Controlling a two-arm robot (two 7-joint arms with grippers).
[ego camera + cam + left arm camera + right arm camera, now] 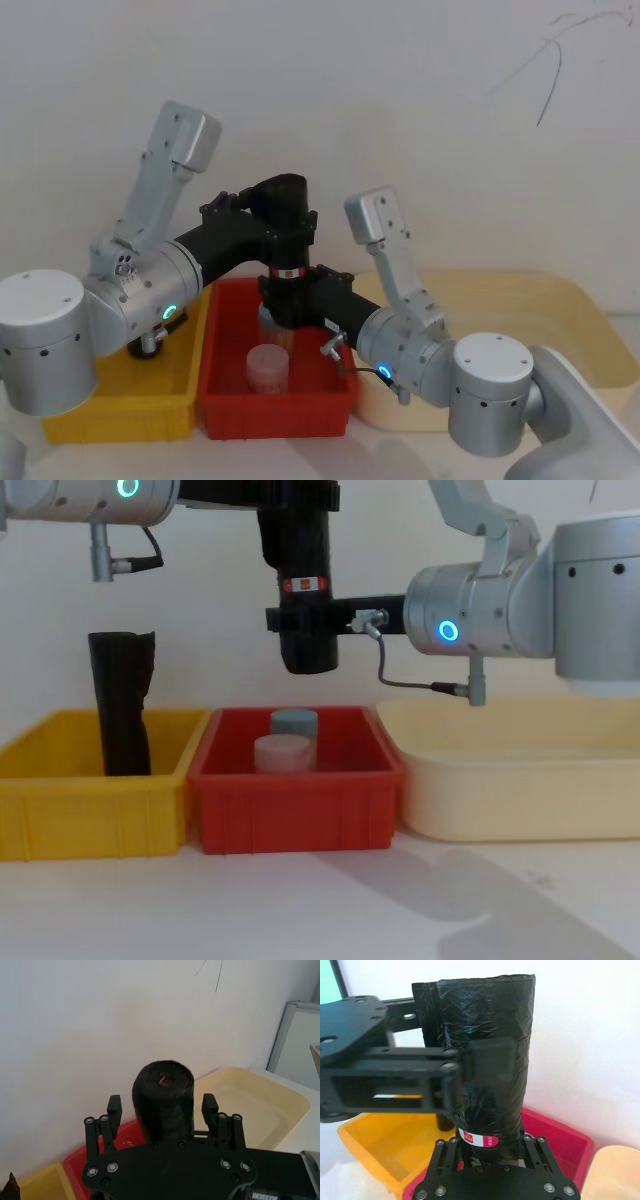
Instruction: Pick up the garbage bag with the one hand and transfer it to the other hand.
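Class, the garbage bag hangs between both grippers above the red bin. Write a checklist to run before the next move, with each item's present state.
1. Right gripper shut on the garbage bag, by its label: ok.
2. Left gripper straddling the bag's top: ok.
3. Left fingers gripping the bag: not ok, gaps both sides.
4. Bag upright: ok.
5. Bag clear of the cylinders in the red bin: ok.

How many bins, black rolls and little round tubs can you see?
Bins: 3 (yellow bin, red bin, cream bin)
Black rolls: 2 (garbage bag, ragged roll)
Little tubs: 2 (pink tub, grey tub)
Total: 7
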